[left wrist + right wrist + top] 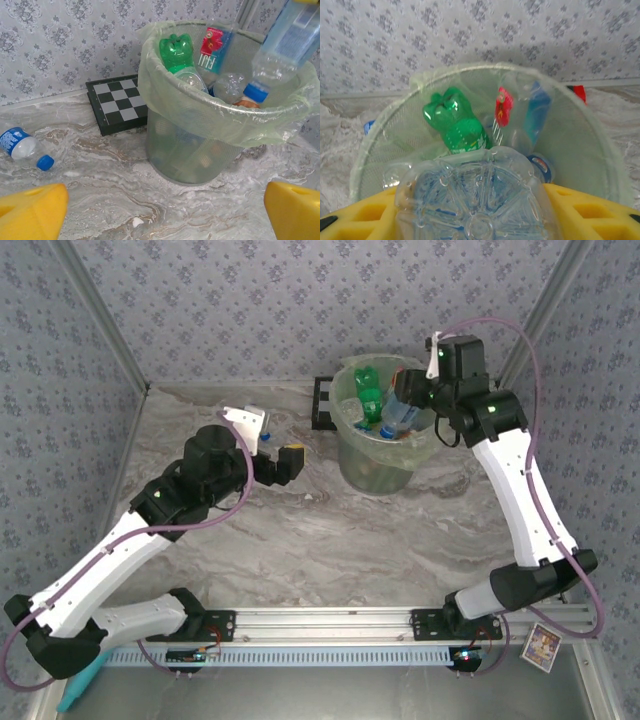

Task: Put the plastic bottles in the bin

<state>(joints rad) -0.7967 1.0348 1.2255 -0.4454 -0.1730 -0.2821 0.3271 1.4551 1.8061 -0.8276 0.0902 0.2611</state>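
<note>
The bin [372,465] is a mesh bucket with a light-green bag liner, standing at the back of the table. Inside it lie a green bottle [455,122], a red-labelled bottle [504,107] and a blue-labelled one [537,112]. My right gripper [415,390] hangs over the bin's rim, shut on a clear blue-labelled bottle [285,45] that points cap-down into the bin; its ribbed base [475,200] sits between the yellow fingers [575,210]. My left gripper [285,466] is open and holds nothing, high over the table left of the bin [225,125]. Another blue-capped bottle [22,145] lies on the table to its left.
A black-and-white chessboard lies flat by the back wall just left of the bin. Patterned walls close in the table at the back and both sides. Bare marble shows in front of the bin [330,540].
</note>
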